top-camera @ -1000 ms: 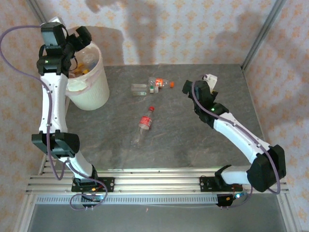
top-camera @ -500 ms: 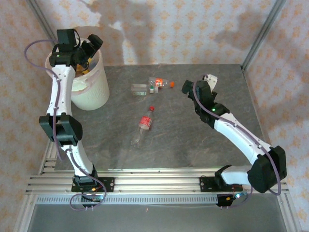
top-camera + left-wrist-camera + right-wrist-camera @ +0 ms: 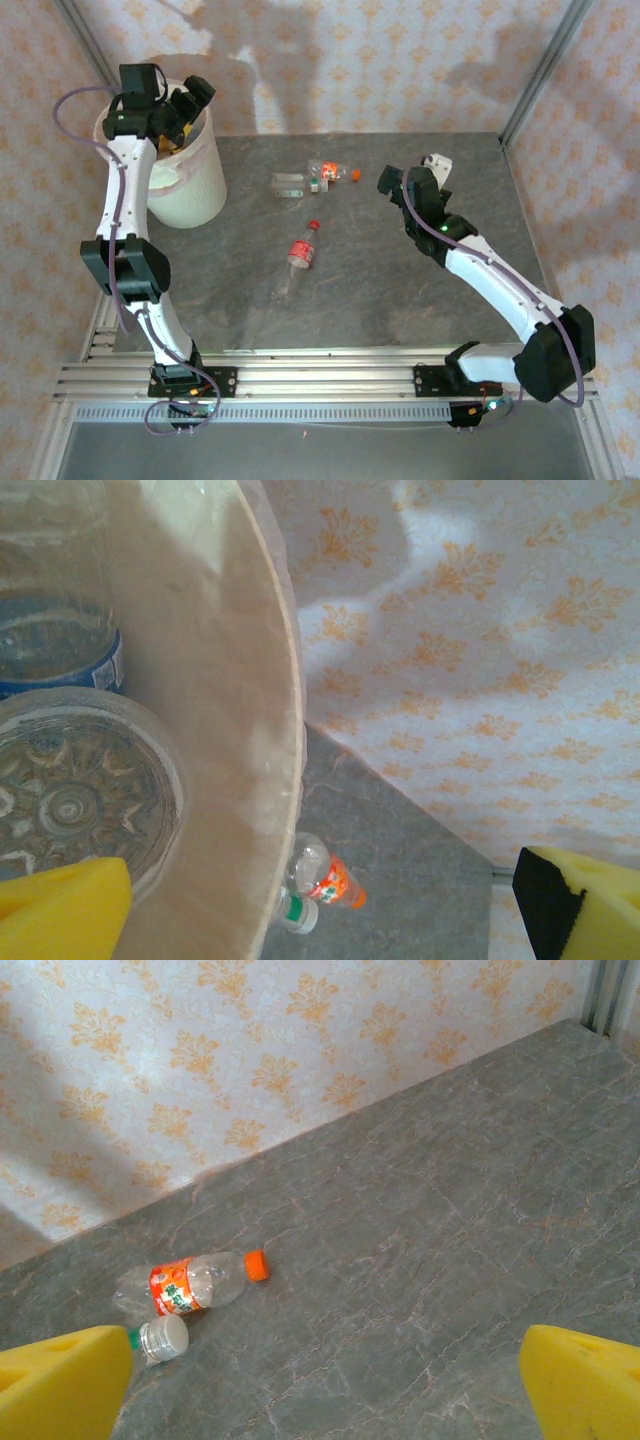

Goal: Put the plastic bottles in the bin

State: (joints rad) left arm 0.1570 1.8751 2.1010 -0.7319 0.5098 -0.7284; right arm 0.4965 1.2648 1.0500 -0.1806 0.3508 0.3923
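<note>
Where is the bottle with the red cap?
In the top view, the red-capped bottle lies on its side in the middle of the table, nearer the arm bases than the orange-capped bottle.

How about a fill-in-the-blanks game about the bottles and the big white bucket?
1. ____ bottles lie on the table outside the bin.
2. The bottle nearest the right tool has an ____ cap.
3. The left tool, above the bin, is wide ____.
Missing words: three; orange; open.
</note>
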